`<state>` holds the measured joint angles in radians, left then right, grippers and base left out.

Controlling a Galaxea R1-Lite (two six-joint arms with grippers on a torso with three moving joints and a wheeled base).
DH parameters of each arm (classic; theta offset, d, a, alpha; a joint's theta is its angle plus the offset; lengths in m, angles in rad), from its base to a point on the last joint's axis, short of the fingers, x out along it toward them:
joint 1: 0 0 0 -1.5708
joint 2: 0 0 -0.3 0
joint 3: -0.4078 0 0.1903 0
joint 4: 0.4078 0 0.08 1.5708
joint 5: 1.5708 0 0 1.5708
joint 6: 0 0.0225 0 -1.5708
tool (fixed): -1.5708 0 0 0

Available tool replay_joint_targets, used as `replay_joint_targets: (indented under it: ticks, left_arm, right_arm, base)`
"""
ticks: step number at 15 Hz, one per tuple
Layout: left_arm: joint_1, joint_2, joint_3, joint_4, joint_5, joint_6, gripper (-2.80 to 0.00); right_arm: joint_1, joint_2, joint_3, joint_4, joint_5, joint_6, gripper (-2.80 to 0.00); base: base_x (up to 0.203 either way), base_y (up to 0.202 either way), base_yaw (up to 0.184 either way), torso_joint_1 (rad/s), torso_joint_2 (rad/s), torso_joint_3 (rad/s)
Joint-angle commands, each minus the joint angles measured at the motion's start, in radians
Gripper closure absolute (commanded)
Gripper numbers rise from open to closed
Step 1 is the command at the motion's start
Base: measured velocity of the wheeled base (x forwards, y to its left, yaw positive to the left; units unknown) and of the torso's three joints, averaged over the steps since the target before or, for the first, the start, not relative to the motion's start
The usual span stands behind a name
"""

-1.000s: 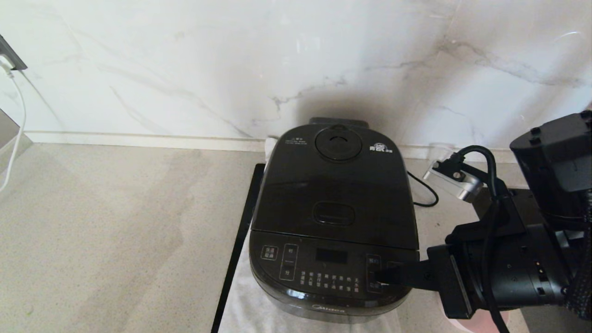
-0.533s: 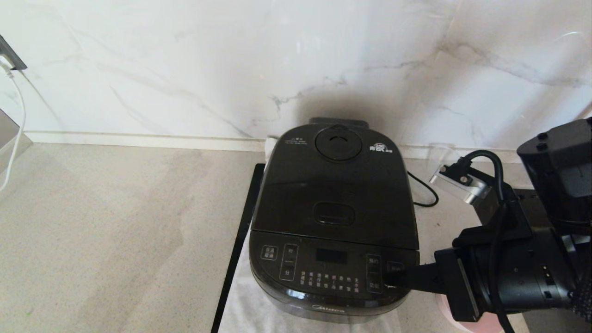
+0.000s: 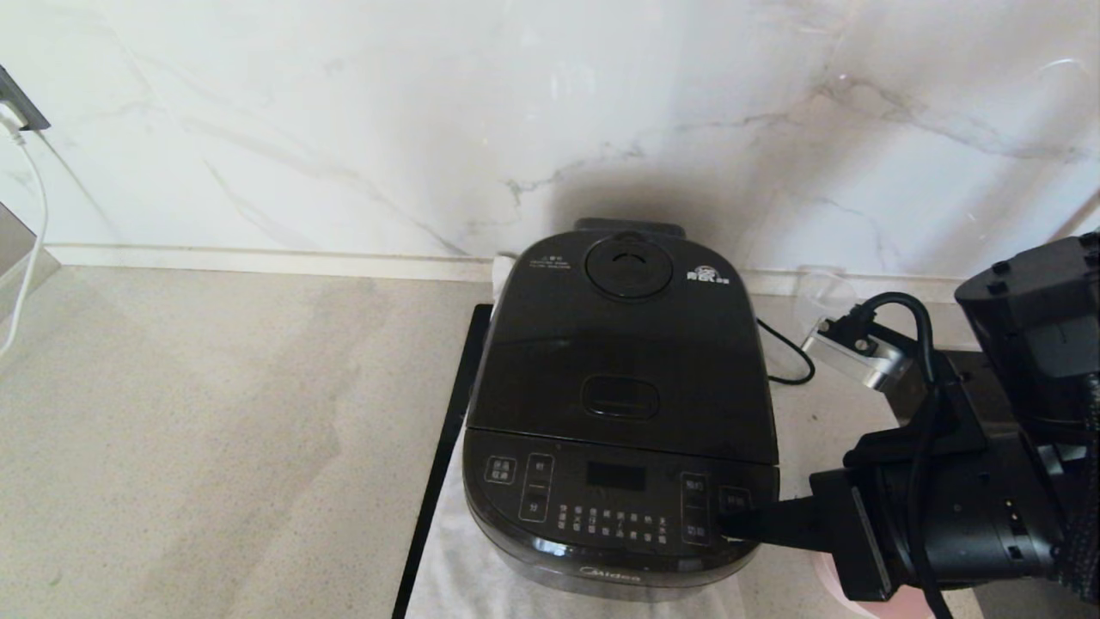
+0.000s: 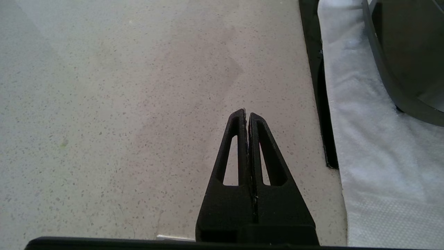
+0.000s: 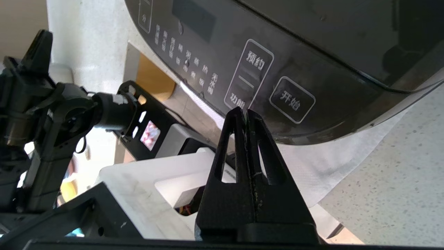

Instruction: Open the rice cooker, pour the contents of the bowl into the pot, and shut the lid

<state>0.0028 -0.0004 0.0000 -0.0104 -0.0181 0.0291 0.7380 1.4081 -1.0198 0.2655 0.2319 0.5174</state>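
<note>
Sitting on a white cloth (image 3: 464,576) on the speckled counter (image 3: 215,430), against a marble wall (image 3: 344,129), the rice cooker (image 3: 620,481) is keeping its lid (image 3: 623,344) shut, so the pot inside is hidden. A round steam vent (image 3: 629,266) is showing at the back of the lid and a rectangular button (image 3: 620,397) nearer its front edge. A black power cord (image 3: 786,357) is trailing from the cooker's right side.

The right gripper (image 3: 729,523) is reaching in level from the right, with its jaws pressed together and holding nothing. Its tips are lying at the right end of the front touch panel (image 3: 601,499); in the right wrist view the gripper (image 5: 245,111) is pointing at the panel just below the labelled keys, though whether it is touching the glossy surface cannot be told.

A sliver of the pale pink bowl (image 3: 868,609) is peeking out beneath the right arm at the lower edge of the head view; its contents are hidden.

The left gripper (image 4: 247,114) is hanging parked over bare counter to the left of the cloth, its jaws closed together and empty, well apart from the cooker.
</note>
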Motion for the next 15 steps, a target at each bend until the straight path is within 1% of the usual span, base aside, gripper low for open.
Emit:
replay_joint_targets:
  ticks: [1, 7, 10, 15]
  left_arm:
    - [0.0, 0.0, 0.009, 0.0, 0.0, 0.0, 0.0]
    - [0.0, 0.0, 0.009, 0.0, 0.0, 0.0, 0.0]
    - [0.0, 0.0, 0.009, 0.0, 0.0, 0.0, 0.0]
    - [0.0, 0.0, 0.009, 0.0, 0.001, 0.0, 0.0]
  right_arm:
    - [-0.014, -0.003, 0.001, 0.001, 0.017, 0.003, 0.0]
    - [-0.032, -0.005, 0.006, 0.001, 0.02, 0.003, 0.0]
    - [-0.045, -0.01, 0.006, 0.0, 0.04, 0.003, 0.0]
    - [-0.048, -0.017, 0.009, 0.0, 0.044, 0.003, 0.0]
  base:
    - [0.0, 0.0, 0.0, 0.0, 0.0, 0.0]
    - [0.0, 0.0, 0.0, 0.0, 0.0, 0.0]
    - [0.0, 0.0, 0.0, 0.0, 0.0, 0.0]
    - [0.0, 0.0, 0.0, 0.0, 0.0, 0.0]
